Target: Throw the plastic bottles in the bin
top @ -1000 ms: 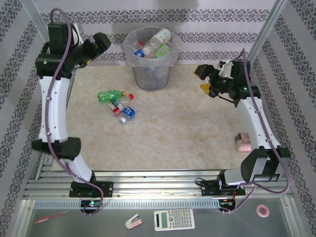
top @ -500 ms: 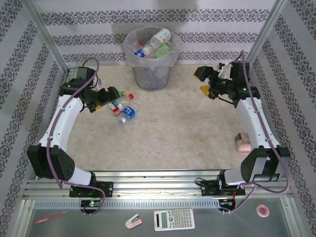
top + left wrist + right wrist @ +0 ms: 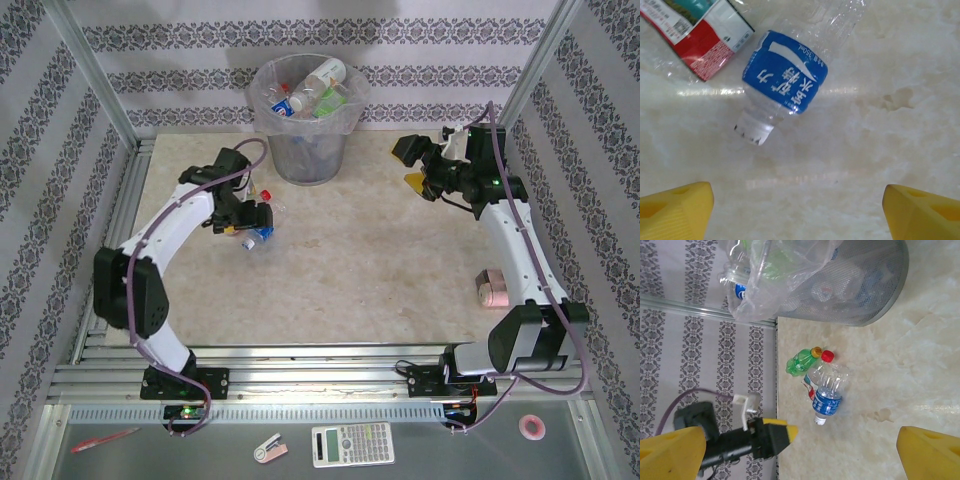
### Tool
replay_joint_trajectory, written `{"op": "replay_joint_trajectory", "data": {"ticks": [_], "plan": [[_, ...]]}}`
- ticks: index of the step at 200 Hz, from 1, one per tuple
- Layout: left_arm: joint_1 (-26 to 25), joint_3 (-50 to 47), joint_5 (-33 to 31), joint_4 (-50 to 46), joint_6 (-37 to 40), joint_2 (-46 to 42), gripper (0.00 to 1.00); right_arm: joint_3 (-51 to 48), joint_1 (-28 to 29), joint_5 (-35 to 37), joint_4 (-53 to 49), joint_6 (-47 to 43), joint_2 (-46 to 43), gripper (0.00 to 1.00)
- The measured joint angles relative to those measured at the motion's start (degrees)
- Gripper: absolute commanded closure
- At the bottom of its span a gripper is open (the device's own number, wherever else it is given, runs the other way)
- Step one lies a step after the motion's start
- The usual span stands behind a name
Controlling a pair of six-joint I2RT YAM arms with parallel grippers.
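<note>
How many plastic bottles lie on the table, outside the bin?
3, clustered together: a green bottle, a red-labelled bottle beside it, and a blue-labelled bottle in front of the left fingers. More could hide under the left arm.

The red-labelled bottle [image 3: 704, 36] runs past the left wrist view's upper edge.

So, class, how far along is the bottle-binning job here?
Done: several plastic bottles lie in the round grey mesh bin. In hand: the left gripper hovers open over the clear blue-labelled bottle, gripping nothing. Left: that bottle, the red-labelled clear bottle and the green bottle on the table. The right gripper is open, empty.
</note>
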Motion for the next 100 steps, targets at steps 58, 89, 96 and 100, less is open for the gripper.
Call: {"op": "replay_joint_trajectory", "data": {"ticks": [58,89,96,100], "plan": [[-0.28,8.76,-2.64,0.31,4.35,9.88,0.17,1.77,5.75,0.79,-3.93,-8.96,-6.86,0.02],[-0.28,11.54,-2.78,0.35,5.53,13.22,0.17,2.43,10.08,4.15,-5.18,-16.33,-12.59,0.02],[-0.28,11.72,-2.80,0.35,5.73,13.81,0.17,2.49,10.78,4.59,-5.38,-17.79,-13.64,0.02],[-0.28,11.87,-2.80,0.33,5.90,14.27,0.17,2.54,11.10,4.85,-5.51,-18.62,-14.21,0.02]]}}
